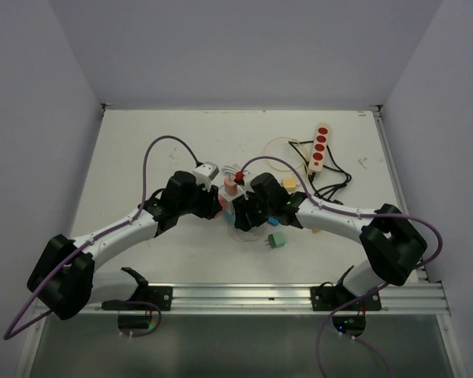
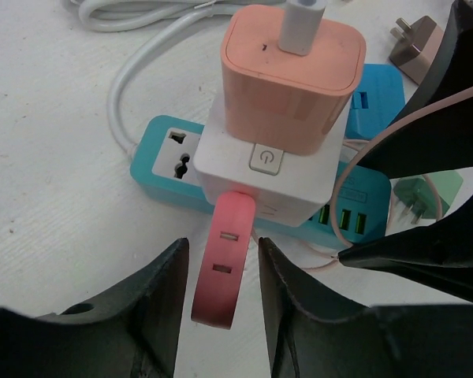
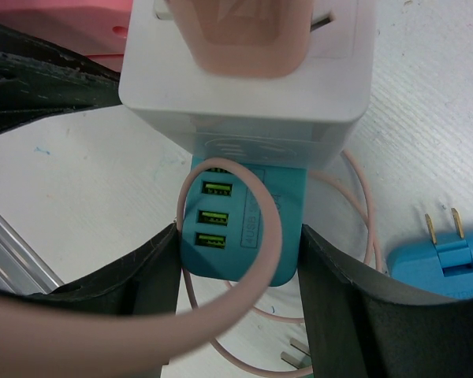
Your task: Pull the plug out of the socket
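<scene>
A pink plug (image 2: 221,260) sticks out of the side of a white adapter cube (image 2: 284,181). The cube sits on a teal socket strip (image 2: 162,157) with a peach charger (image 2: 288,79) on top. My left gripper (image 2: 222,246) stands open around the pink plug, with a thin gap on each side. My right gripper (image 3: 238,230) is shut on the USB end of the teal strip (image 3: 276,236), both fingers against its sides. In the top view both grippers, left (image 1: 219,203) and right (image 1: 240,213), meet at mid-table.
A pink cable (image 3: 268,260) loops over the strip's end. Loose plugs lie near: a blue one (image 3: 445,264), a green one (image 1: 275,239) and a brown one (image 2: 414,47). A beige strip with red sockets (image 1: 320,147) lies at the back right. White cord (image 2: 142,71) curls behind.
</scene>
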